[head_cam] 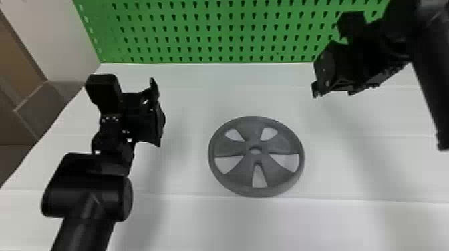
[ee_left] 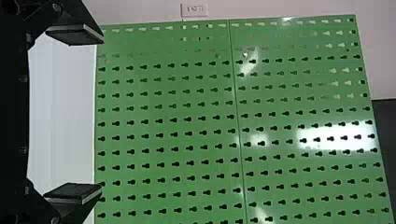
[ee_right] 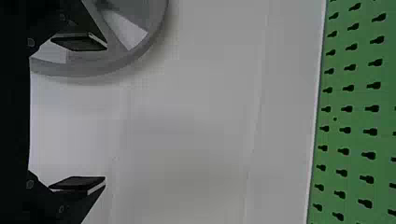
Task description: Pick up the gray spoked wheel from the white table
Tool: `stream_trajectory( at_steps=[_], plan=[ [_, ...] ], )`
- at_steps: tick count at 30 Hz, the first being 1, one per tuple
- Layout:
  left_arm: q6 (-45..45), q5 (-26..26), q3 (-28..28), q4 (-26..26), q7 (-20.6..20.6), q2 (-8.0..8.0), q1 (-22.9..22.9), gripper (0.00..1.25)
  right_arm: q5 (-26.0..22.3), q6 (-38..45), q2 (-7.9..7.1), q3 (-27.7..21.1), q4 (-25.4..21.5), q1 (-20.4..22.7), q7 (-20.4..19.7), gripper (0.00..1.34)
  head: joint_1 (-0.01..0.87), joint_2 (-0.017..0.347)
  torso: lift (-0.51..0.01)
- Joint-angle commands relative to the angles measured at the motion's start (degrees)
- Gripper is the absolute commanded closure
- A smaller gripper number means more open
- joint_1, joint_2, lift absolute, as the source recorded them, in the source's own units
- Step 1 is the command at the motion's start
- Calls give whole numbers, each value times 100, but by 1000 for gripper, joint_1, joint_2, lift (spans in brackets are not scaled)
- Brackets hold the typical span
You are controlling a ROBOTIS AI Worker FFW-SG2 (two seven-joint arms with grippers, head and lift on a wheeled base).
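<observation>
Wheel, head view: a round gray spoked wheel [head_cam: 242,173] lies flat on the white table [head_cam: 187,220], between the grippers and touching neither.
Left gripper, head view: the black two-fingered left gripper [head_cam: 157,111] is above the table, to the wheel's left.
Right gripper, head view: the black two-fingered right gripper [head_cam: 320,80] is above the table, right of the wheel and farther back.
Panel, head view: the green perforated panel [head_cam: 200,30] stands behind the table.
Left wrist view: left gripper [ee_left: 102,114] wide apart, nothing between its fingers.
Right wrist view: right gripper [ee_right: 106,112] also spread wide, holding nothing.
</observation>
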Motion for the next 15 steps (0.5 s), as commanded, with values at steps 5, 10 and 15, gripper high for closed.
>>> stream_trajectory(
  at_steps=[5,10,15],
  plan=[
    [60,-20,-132,2,-3,103,-90,159,-411,8,-263,746,973,-437,14,263,779,107,-88],
    [96,-47,-193,2,6,130,-143,159,-701,-96,-404,1027,1465,-604,322,263,779,107,-88],
    [104,-56,-202,2,6,147,-151,159,-815,-105,-483,1616,1720,-762,638,263,779,107,-88]
  ],
)
